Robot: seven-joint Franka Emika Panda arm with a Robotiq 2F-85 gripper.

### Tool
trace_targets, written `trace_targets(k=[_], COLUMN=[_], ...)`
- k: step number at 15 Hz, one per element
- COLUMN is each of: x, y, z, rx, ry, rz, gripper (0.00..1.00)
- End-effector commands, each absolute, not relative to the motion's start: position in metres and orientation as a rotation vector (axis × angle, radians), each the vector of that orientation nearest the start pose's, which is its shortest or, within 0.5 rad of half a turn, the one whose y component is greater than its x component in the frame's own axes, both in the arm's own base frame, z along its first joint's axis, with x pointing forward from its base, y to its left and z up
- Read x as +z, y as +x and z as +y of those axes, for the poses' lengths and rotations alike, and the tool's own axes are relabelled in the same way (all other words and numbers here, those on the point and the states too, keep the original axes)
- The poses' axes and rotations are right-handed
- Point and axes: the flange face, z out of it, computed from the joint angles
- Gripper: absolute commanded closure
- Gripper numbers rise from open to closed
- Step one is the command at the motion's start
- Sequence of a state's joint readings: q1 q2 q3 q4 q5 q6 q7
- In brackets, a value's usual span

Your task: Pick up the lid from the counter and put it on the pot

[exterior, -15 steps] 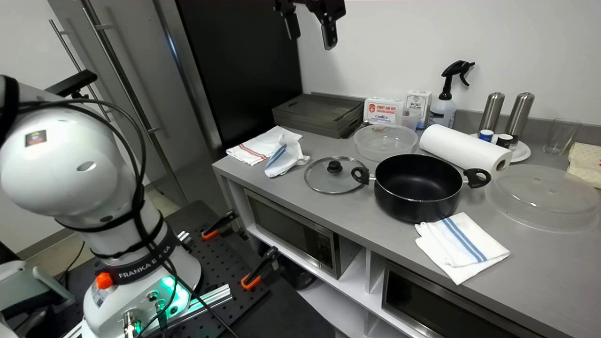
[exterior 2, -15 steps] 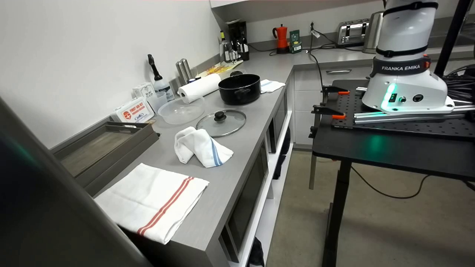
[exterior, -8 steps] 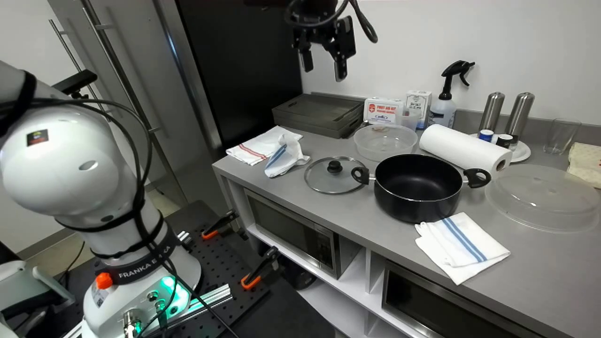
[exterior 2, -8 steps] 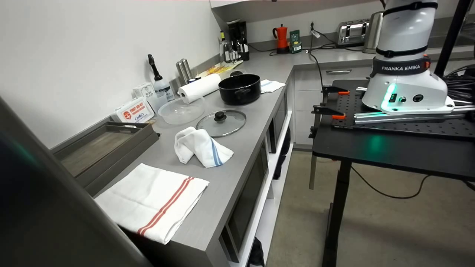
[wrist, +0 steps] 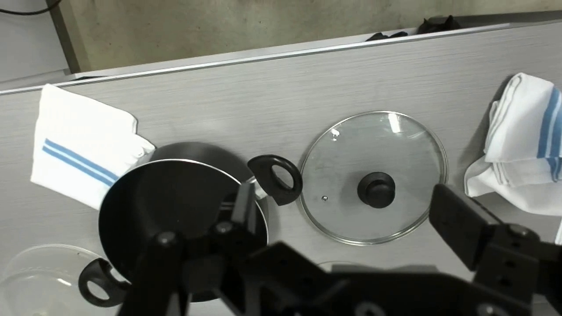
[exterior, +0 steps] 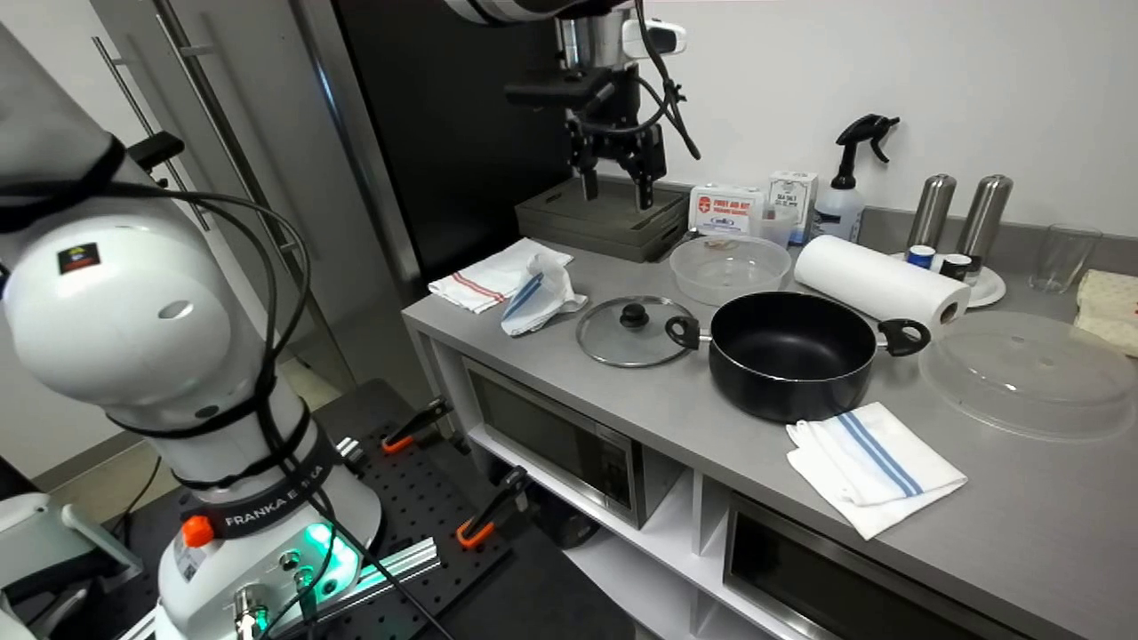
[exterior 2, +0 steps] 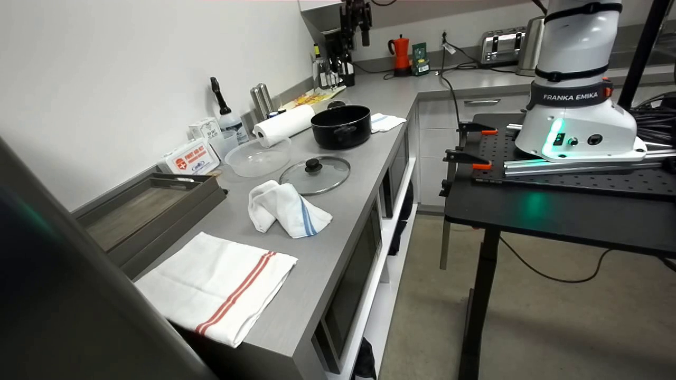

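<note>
The lid [exterior: 613, 342], clear glass with a metal rim and black knob, lies flat on the grey counter [exterior: 658, 413]. It also shows in an exterior view [exterior 2: 330, 177] and the wrist view [wrist: 338, 171]. The black pot [exterior: 791, 391] stands upright and uncovered beside it, also seen in an exterior view [exterior 2: 338, 137] and the wrist view [wrist: 175, 202]. One pot handle sits close to the lid's rim. My gripper [exterior: 617, 194] is open and empty, well above the counter. In the wrist view its fingers [wrist: 342, 197] are spread on either side of the lid's knob.
A crumpled towel [exterior: 542, 298] lies beside the lid, a folded towel [exterior: 876, 462] by the pot. A clear plastic bowl [exterior: 729, 267], paper roll [exterior: 876, 280] and grey tray [exterior: 605, 218] stand behind. A large clear disc [exterior: 1027, 373] lies past the pot.
My gripper has come down from the top of the view toward the counter, staying open. The arm has swung forward with it. The lid and pot have not moved.
</note>
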State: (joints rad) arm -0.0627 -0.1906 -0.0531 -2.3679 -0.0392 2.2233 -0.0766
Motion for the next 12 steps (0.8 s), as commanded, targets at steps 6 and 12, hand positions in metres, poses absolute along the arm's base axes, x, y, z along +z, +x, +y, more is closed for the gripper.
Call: trace_targets(k=[6,12], x=[0.319,0.266], y=[0.573,0.626], z=[-0.006,0.016], rx=[0.126,0.179], ry=[-3.248,-3.226], rz=[-0.029,-0.083], gripper=[0.0,0.0])
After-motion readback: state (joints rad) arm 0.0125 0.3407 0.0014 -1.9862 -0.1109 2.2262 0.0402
